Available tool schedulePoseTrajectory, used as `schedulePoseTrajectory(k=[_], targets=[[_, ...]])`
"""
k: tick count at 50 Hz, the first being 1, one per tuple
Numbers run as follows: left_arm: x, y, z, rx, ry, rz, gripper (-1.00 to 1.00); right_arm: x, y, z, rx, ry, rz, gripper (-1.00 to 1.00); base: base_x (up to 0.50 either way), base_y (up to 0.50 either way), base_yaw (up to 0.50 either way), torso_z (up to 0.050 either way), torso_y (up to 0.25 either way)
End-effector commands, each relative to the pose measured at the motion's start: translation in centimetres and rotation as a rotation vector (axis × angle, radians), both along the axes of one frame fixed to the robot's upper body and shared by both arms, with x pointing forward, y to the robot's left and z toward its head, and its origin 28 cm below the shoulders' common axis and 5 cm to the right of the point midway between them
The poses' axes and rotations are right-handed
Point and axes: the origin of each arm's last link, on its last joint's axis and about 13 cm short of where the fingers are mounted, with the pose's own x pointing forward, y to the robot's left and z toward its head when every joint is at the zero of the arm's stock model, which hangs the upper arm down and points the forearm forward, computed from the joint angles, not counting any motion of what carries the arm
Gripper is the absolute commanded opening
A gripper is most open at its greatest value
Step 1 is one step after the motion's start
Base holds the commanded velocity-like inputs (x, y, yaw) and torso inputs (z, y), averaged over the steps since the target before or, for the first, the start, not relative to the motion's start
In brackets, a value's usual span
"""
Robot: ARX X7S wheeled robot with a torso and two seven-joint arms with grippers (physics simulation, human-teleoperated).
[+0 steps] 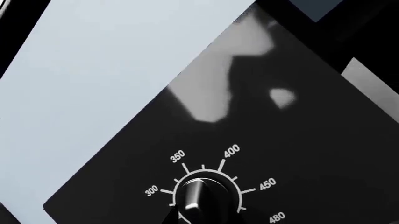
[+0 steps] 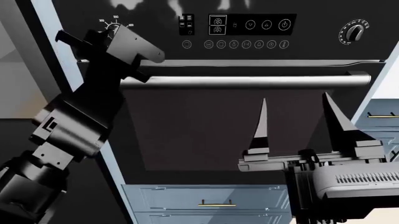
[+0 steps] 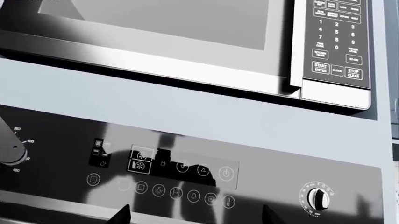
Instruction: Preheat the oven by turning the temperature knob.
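The temperature knob (image 1: pixel 203 196) fills the bottom of the left wrist view, dark with a silvery pointer, ringed by 300, 350, 400, 450, 480. My left gripper (image 1: pixel 196 215) is at the knob: one dark fingertip (image 1: pixel 167 217) lies against its side, and the other is lost in the black. In the head view this gripper (image 2: pixel 117 33) covers the knob at the upper left corner of the black oven (image 2: pixel 199 140). My right gripper (image 2: pixel 296 122) hangs open before the glass door, below the silver handle (image 2: pixel 262 81), nothing between its fingers.
A second knob (image 2: pixel 355 31) ringed by tick marks sits at the panel's right end, also seen as the tick-mark knob (image 3: pixel 318 199). Touch icons (image 2: pixel 249 25) fill the panel's middle. A microwave (image 3: pixel 187 32) is above the oven. Blue-grey drawers (image 2: pixel 215 203) lie below.
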Motion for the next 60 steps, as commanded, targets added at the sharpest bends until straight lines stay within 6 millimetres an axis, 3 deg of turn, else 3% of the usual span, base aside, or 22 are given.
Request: schedulePoseTrajectory(k=[1, 17, 60], targets=[[0.0, -0.6, -1.1, 0.057, 0.053, -0.064, -1.00, 0.0, 0.0, 0.1, 0.001, -0.004, 0.000, 1.00, 0.00, 0.00, 0.00, 0.000, 0.000], [-0.2, -0.2, -0.9, 0.154, 0.039, -0.063, -1.00, -0.1, 0.0, 0.2, 0.001, -0.009, 0.000, 1.00, 0.00, 0.00, 0.00, 0.000, 0.000], [-0.6, -0.3, -2.8, 0.493, 0.025, -0.085, -1.00, -0.5, -0.2, 0.7, 0.008, -0.029, -0.005, 1.00, -0.01, 0.00, 0.00, 0.000, 0.001]])
